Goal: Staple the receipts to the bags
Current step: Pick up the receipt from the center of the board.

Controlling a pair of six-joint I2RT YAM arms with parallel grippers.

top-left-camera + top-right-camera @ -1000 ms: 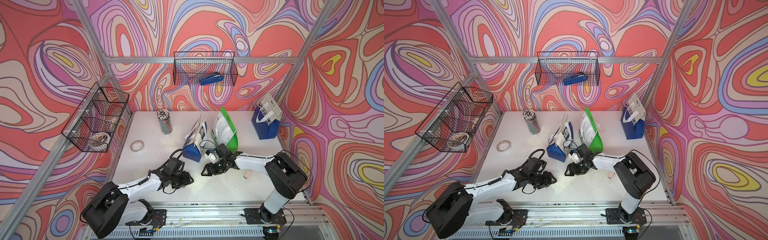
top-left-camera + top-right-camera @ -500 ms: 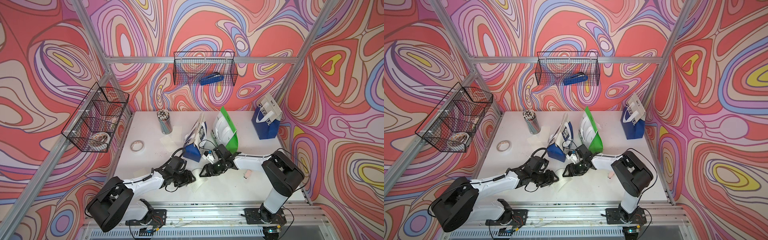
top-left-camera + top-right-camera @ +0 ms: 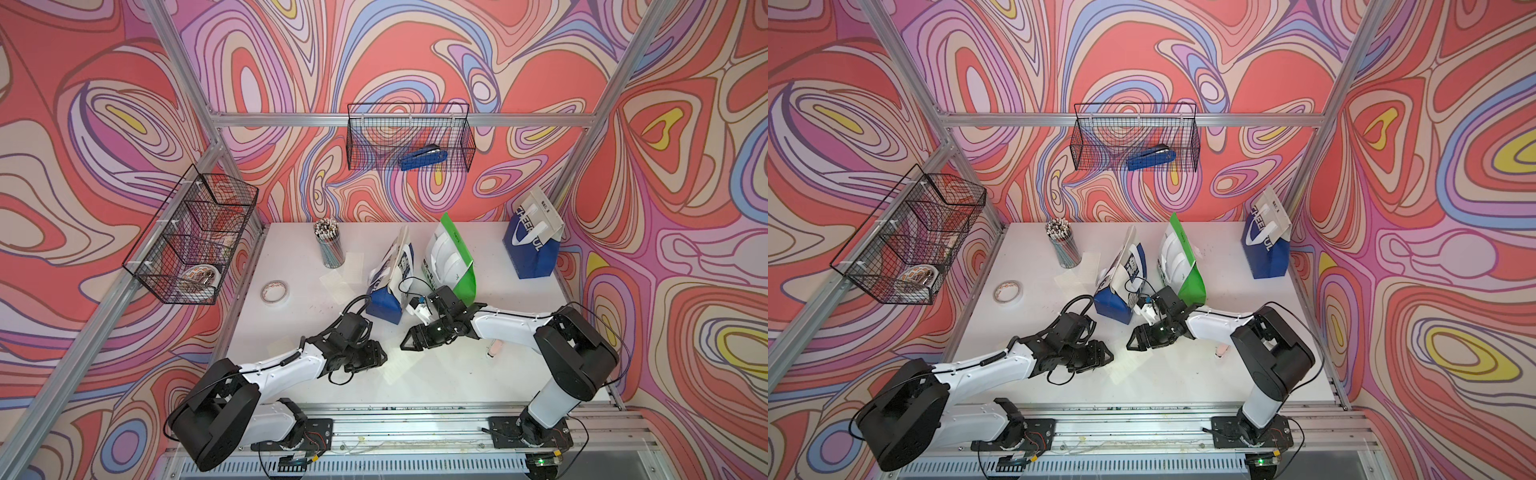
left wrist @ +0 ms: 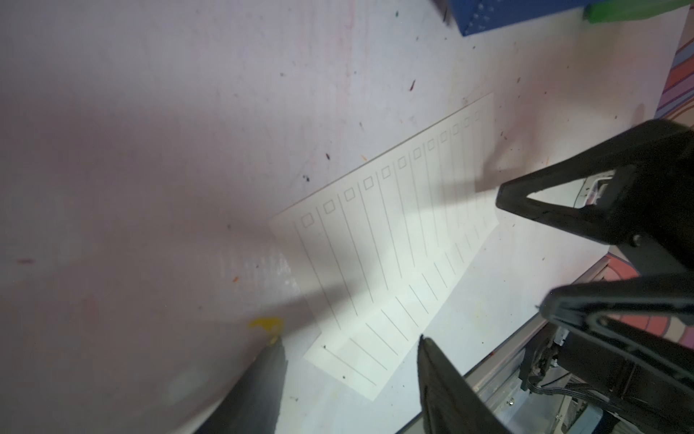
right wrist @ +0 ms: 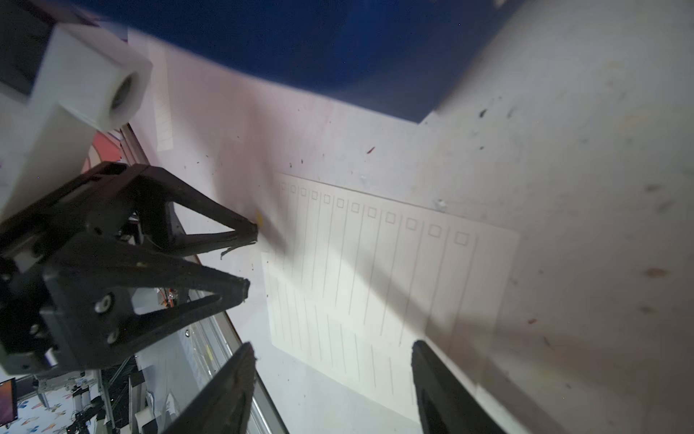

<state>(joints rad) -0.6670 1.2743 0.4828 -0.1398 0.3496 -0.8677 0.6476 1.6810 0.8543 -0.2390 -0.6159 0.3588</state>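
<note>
**Two Open Grippers Meet Over a Loose Receipt at the Desk's Front**

One lined receipt [image 3: 394,371] lay flat on the white desk [image 3: 465,386], near the middle of its front edge and fastened to nothing. The left gripper [image 3: 383,356] and the right gripper [image 3: 404,344] faced each other tip to tip just above it, close but apart.

In the left wrist view the left gripper [image 4: 349,340] had its jaws spread wide, straddling one short end of the receipt [image 4: 383,240] with nothing clamped between them. Whether the tips touched the paper could not be told. The right wrist view showed much the same for the right gripper [image 5: 333,345]: jaws wide and empty, set over a long edge of the receipt [image 5: 390,278].

The bags stood behind. The blue-and-white bag [image 3: 392,282] with large characters was at mid-desk, just behind the grippers. The green-and-white bag [image 3: 451,259] stood beside it, toward the right edge. The "CHEERFUL" bag [image 3: 532,245] occupied the back right corner, well apart from the others.

More slips [image 3: 345,270] lay beside the pencil cup [image 3: 330,245] toward the back left, and a tape roll [image 3: 274,291] sat near the left edge. The blue stapler [image 3: 424,158] was off the desk altogether — it rested in the wire basket [image 3: 409,124] hung on the back wall.
</note>
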